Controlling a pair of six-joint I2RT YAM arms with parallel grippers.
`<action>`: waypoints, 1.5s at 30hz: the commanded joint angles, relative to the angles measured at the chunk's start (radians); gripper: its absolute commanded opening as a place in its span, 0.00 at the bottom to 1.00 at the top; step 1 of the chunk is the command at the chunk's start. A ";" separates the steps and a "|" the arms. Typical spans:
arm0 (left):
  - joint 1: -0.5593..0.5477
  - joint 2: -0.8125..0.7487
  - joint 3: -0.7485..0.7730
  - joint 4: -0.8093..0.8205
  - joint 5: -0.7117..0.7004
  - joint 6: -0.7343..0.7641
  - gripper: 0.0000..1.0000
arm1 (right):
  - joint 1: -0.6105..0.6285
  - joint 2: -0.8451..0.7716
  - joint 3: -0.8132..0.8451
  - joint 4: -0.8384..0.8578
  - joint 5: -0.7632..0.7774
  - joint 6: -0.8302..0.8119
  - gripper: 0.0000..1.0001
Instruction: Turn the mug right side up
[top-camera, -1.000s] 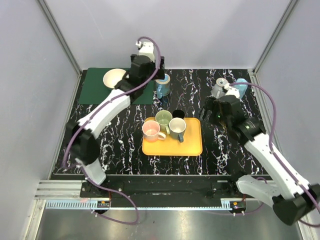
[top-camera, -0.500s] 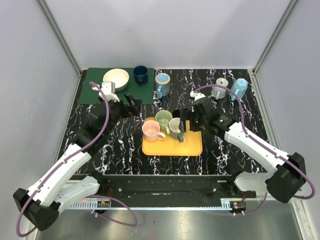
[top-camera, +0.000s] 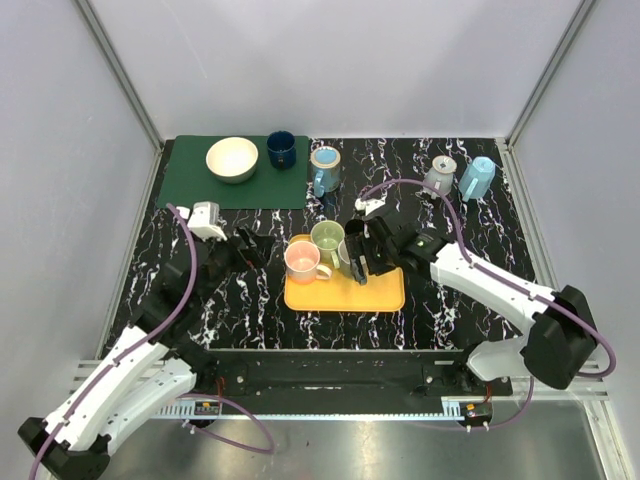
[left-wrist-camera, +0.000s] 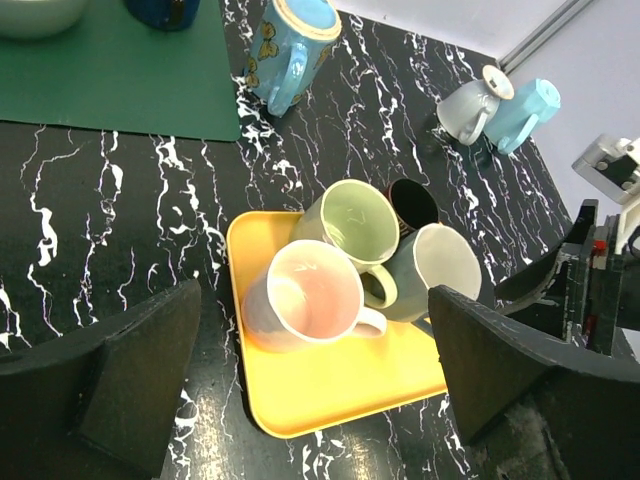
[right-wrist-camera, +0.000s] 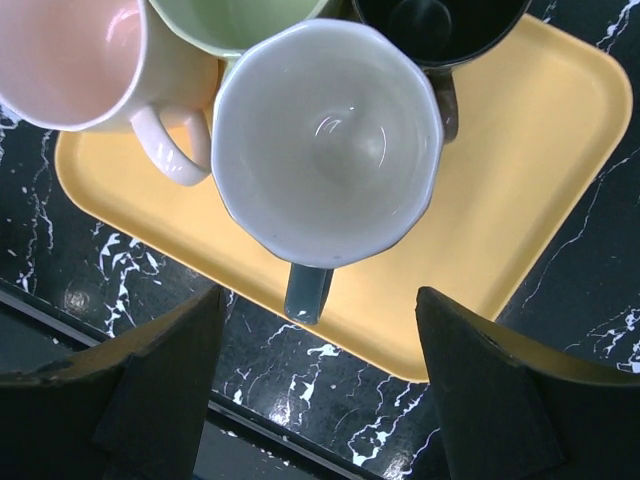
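**Top external view:** The black marbled counter (top-camera: 450, 315) carries a yellow tray (top-camera: 388, 292). Four mugs stand on it mouth up: a pink mug (top-camera: 301, 260), a pale green mug (top-camera: 327, 236), a black mug (top-camera: 357, 228) and a slate mug (top-camera: 348, 256) with a white inside. The right jaws hang over the slate mug. The left jaws sit over bare counter just left of the tray.

The blue mug (top-camera: 325, 170) stands on the counter behind the tray, just beside the green mat (top-camera: 185, 188). Its top is a closed pale disc, so it appears to be base up. A cream bowl (top-camera: 232, 159) and a navy cup (top-camera: 281, 150) rest on the mat. A silver mug (top-camera: 437, 177) and a teal cup (top-camera: 477, 178) stand side by side at the far right.

**Left wrist view:** The left jaws are spread wide with nothing between them, and the tray lies beyond them. The blue mug shows a butterfly print, with its handle towards the camera. It stands well apart from these jaws.

**Right wrist view:** The right jaws are spread wide to either side of the slate mug, seen from above, and hold nothing. The slate mug's handle points to the tray's near edge.
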 joint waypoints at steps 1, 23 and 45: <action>0.000 -0.010 -0.015 0.013 0.020 -0.018 0.99 | 0.015 0.054 0.028 -0.003 0.009 -0.028 0.82; 0.000 -0.040 -0.038 -0.024 -0.001 -0.019 0.99 | 0.013 0.189 0.073 0.039 0.033 -0.050 0.50; 0.000 -0.020 -0.031 -0.022 0.006 -0.027 0.99 | 0.015 -0.035 0.105 -0.163 0.052 -0.016 0.00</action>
